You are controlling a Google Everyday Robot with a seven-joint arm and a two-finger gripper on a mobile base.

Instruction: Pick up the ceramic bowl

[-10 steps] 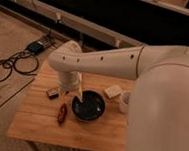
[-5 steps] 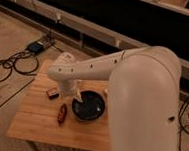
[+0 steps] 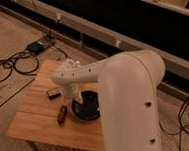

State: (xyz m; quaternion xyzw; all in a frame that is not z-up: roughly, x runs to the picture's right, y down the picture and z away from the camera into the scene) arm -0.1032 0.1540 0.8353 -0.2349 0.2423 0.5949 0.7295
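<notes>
**White arm (image 3: 131, 98) bent down over a dark bowl (image 3: 89, 110)**

Camera view: the bowl sits on a wooden counter (image 3: 33, 124), its right side hidden by the arm. The tool (image 3: 75, 100) is at the bowl's left rim; it is partly open. A reddish-brown item (image 3: 61, 115) lies just left of the bowl

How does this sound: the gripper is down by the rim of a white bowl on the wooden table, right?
Not quite: in the camera view the ceramic bowl is dark, not white. The rest holds: the gripper is down by its rim, and it sits on the wooden table.
</notes>
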